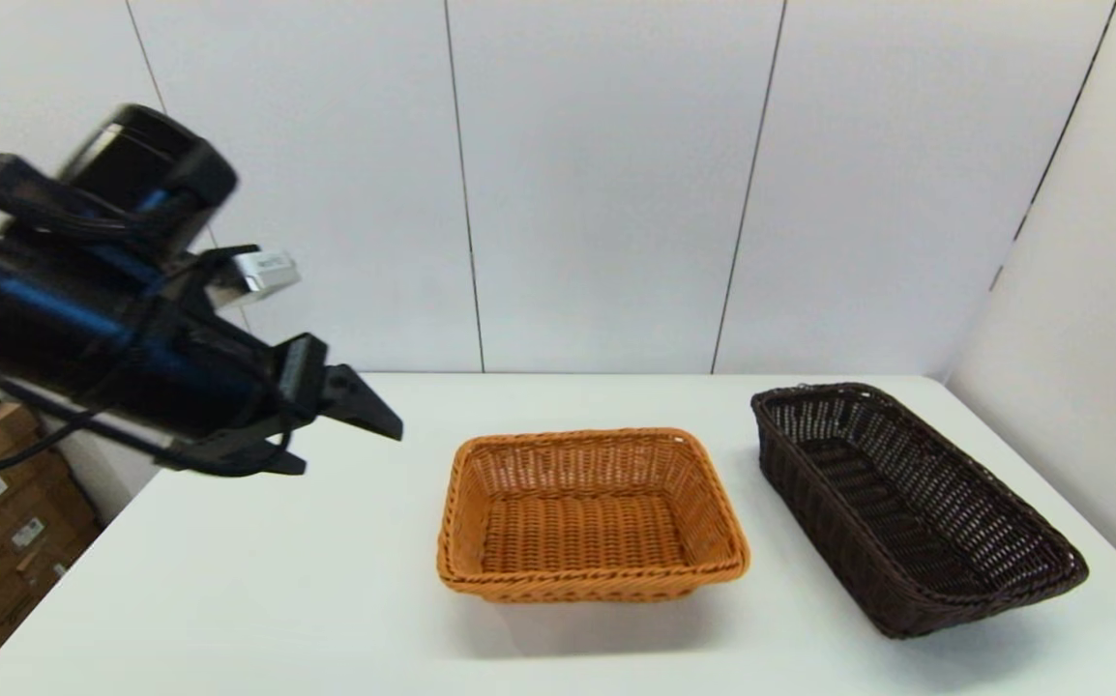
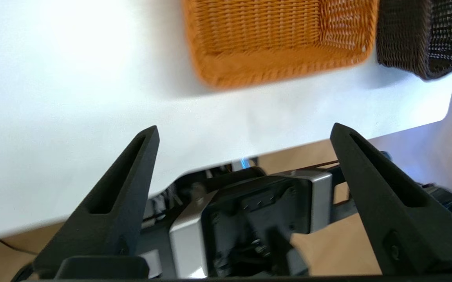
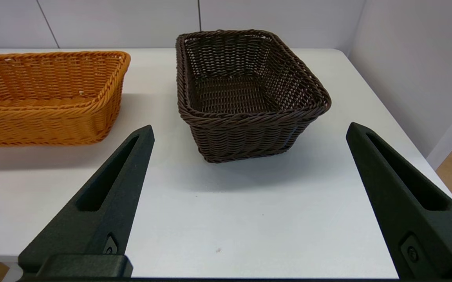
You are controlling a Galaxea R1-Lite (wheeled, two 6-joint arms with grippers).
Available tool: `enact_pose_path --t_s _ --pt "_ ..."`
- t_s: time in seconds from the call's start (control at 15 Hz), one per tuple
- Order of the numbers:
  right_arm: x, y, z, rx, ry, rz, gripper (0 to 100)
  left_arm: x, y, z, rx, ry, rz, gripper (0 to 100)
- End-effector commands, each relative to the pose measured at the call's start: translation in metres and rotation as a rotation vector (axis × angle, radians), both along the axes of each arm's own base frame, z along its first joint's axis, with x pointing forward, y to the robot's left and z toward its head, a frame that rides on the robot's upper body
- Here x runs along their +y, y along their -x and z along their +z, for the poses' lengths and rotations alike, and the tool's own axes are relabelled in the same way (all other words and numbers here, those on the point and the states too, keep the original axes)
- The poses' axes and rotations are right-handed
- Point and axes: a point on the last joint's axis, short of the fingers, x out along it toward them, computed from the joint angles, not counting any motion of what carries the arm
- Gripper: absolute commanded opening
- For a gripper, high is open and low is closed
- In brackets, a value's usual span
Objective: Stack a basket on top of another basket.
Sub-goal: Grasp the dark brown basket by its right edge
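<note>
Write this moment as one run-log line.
left end effector: raised, open | right end effector: open | dark basket: on table, beside orange basket | stacked: no

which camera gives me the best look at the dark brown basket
The right wrist view: the dark brown basket sits whole and centred, rim and inside visible, beyond the open right gripper. The head view shows it whole too, but off toward the table's right edge. The left wrist view catches only one corner.
</note>
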Motion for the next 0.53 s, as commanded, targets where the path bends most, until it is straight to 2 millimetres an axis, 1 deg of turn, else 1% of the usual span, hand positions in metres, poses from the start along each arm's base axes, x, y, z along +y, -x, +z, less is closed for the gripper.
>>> enact_pose_path --t_s 0.07,0.27,0.4,0.53 --pt "0.0 0.0 0.0 0.0 0.001 0.0 100 0.062 0.141 -0.012 -0.195 -0.091 0.13 100" --pt "0.0 0.0 0.0 0.0 0.001 0.0 100 0.084 0.191 -0.034 -0.287 -0.082 0.224 100" --pt "0.0 0.0 0.0 0.0 0.001 0.0 100 0.09 0.218 -0.051 -0.355 -0.098 0.261 100" --pt "0.0 0.0 0.0 0.0 0.001 0.0 100 0.093 0.244 -0.074 -0.434 -0.136 0.27 100"
